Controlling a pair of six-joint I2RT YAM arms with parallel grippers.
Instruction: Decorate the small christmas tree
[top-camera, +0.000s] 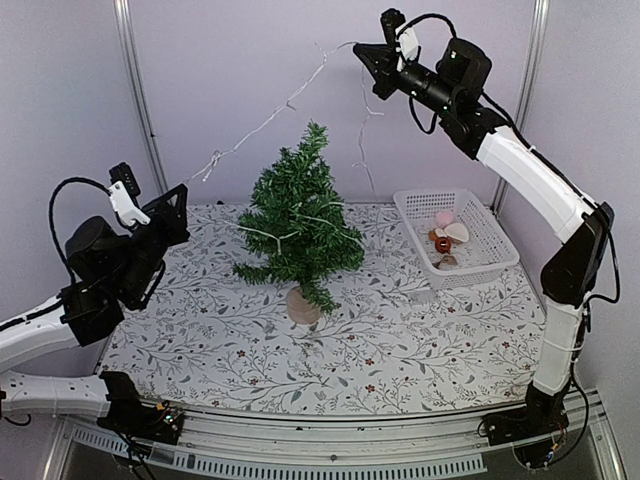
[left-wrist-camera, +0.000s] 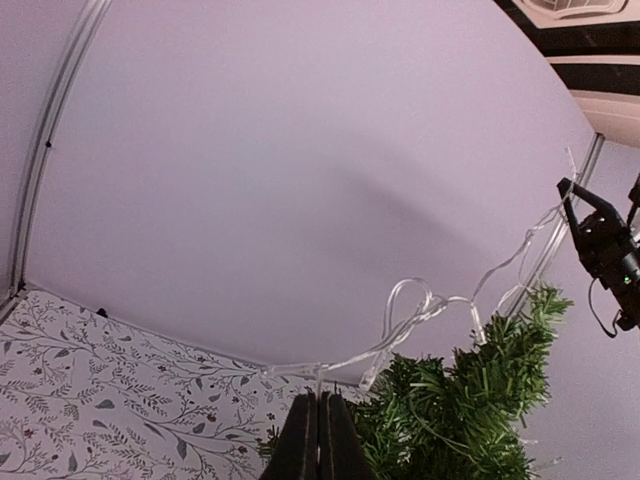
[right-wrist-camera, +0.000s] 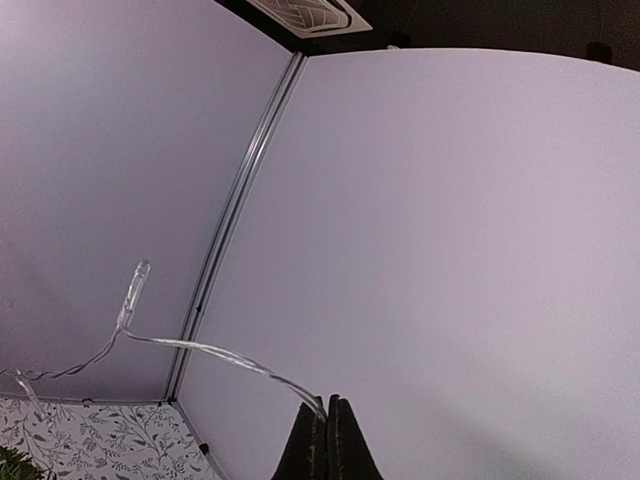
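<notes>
Tablecloth (top-camera: 400, 330) bears small christmas tree (top-camera: 300, 215) right of left pincer (left-wrist-camera: 318, 398).

Plain pale lilac wall panels (top-camera: 230, 80) close you in at the back and on both sides. They are matte and evenly lit, with only soft shadows. A thin silver metal upright strip (top-camera: 140, 100) marks the back left corner, a second silver strip (top-camera: 531, 60) the back right. Your table wears a white cloth printed with grey leafy sprigs (top-camera: 400, 340). A slotted aluminium rail (top-camera: 330, 462) runs along its near edge. Overhead, the right wrist view shows you a white slatted ceiling vent (right-wrist-camera: 308, 14) in a dark ceiling.
</notes>
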